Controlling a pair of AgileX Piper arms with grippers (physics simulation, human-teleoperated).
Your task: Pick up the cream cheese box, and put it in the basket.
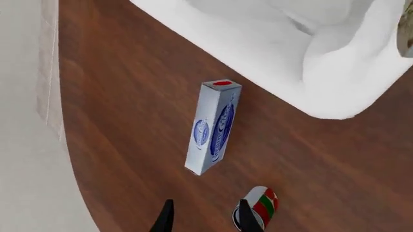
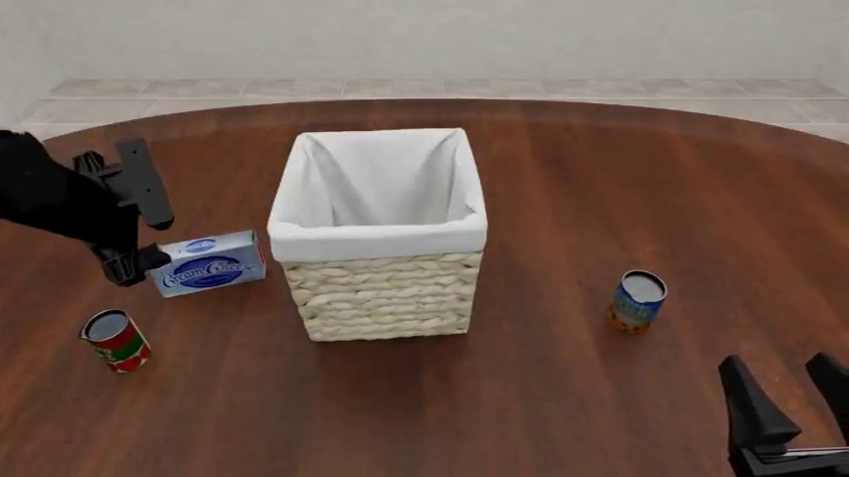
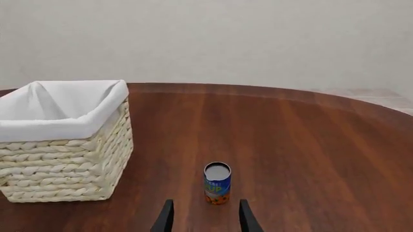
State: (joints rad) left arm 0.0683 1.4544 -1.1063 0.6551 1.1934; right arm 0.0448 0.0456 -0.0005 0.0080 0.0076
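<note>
**Pincer closes in on cream cheese box beside the basket**

Left pincer, fingers spread and gripping nothing, hovers at the left end of the small pale blue-white cream cheese box with its dark blue oval label, which lies on the dark brown wooden tabletop just left of the tall pale woven wicker basket with a white cloth lining. One dark finger shows above the box's far-left corner and the other low against its near-left end; whether either touches the carton cannot be told. In the left wrist view the box sits ahead of the two dark fingertips, not yet between them, with the basket's white rim beyond. A red, white and green can stands on the near left, close to the arm. The right pincer, also spread and empty, waits at the near right edge, well apart from the action, facing a blue-and-orange can to the right of the basket. By these signs the approach is the step in hand. Next, the fingers need to straddle the box's narrow sides, close, lift clear of the liner's rim, and carry right over the opening.
</note>
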